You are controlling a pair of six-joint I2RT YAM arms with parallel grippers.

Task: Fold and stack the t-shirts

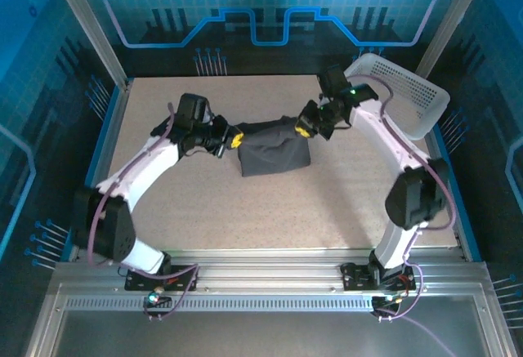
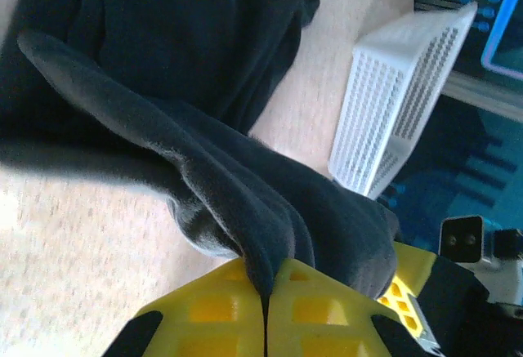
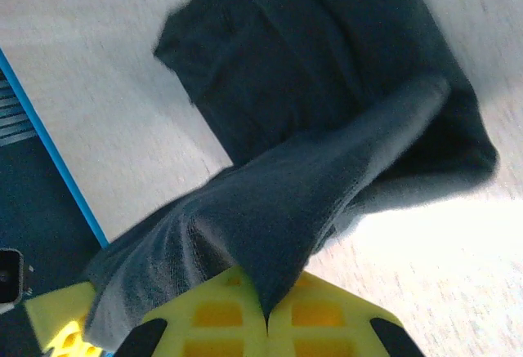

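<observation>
T-shirt [image 1: 274,157]: plain charcoal-black. Left gripper [image 1: 234,140], right gripper [image 1: 303,130] pads [image 2: 214,318]: yellow, gridded. Basket [image 1: 406,87] behind right gripper: white, perforated. Tabletop [image 1: 245,218]: speckled beige.

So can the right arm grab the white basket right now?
Probably not yet. The white basket sits close beside that arm with nothing between them, but the right tool is shut on the t-shirt, sharing it with the left tool. It would likely have to let go first.

A white perforated plastic basket [image 1: 406,89] sits tilted at the far right corner of the beige speckled tabletop [image 1: 245,210], its mesh wall [image 2: 391,104] facing the middle. A blue border [image 1: 103,146] edges the table, an aluminium rail [image 1: 270,280] runs along the near side, and a blue-lit patterned panel [image 1: 270,2] stands behind.
</observation>
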